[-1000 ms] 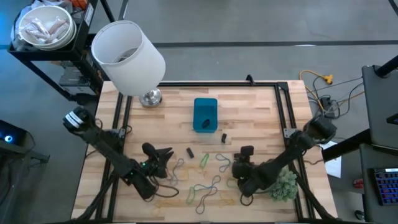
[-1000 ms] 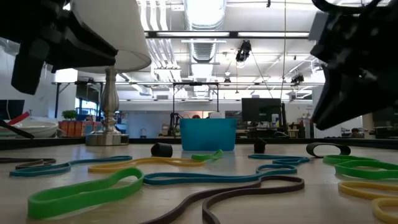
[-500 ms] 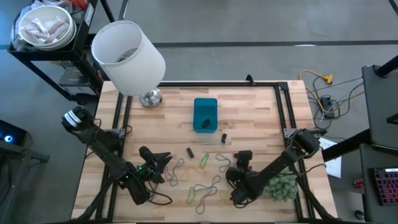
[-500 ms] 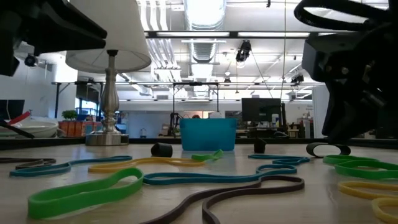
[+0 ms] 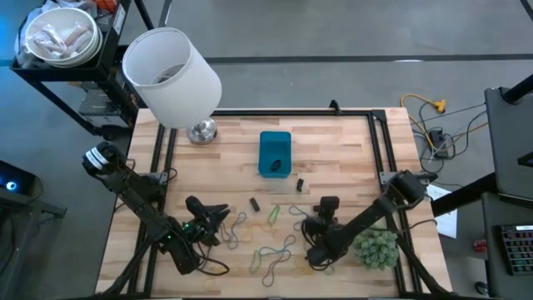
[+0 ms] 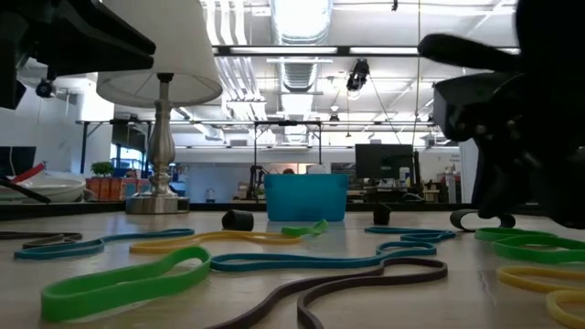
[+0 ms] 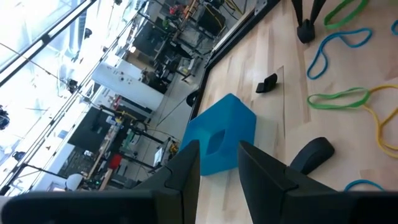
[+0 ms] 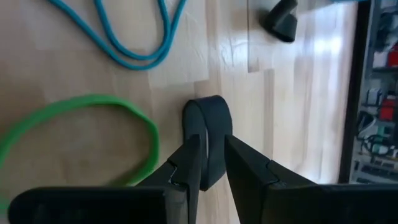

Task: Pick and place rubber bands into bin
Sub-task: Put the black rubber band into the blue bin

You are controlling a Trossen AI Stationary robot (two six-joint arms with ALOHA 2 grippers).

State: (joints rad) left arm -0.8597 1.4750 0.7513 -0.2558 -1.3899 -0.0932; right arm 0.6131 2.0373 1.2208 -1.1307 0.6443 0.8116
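Note:
Several rubber bands in green, blue, yellow and brown (image 5: 271, 250) lie loose on the wooden table's near half. The blue bin (image 5: 275, 154) stands at mid-table, farther back. My right gripper (image 8: 212, 149) is low over a black rubber band (image 8: 208, 121) that lies flat on the table (image 6: 477, 219). It is slightly open, with its fingers on either side of the band's near end. My left gripper (image 5: 218, 217) hovers open left of the bands, nearly level, with nothing between its fingers (image 7: 217, 168). My right gripper slants down from the table's right side over the black band's near end (image 8: 210, 163), one finger on each side of it. The band lies flat on the wood. I cannot tell whether the fingers touch it.
A lamp with a big white shade (image 5: 171, 75) stands at the far left corner. A fuzzy green ball (image 5: 379, 248) sits by the right arm. Two small black pieces (image 5: 255, 204) (image 5: 300, 184) lie between the bands and the bin. Black rails (image 5: 379, 142) frame the table.
My right gripper has come down toward the table and tipped its fingers more steeply downward, ending over the black band. The band has stayed where it lay.

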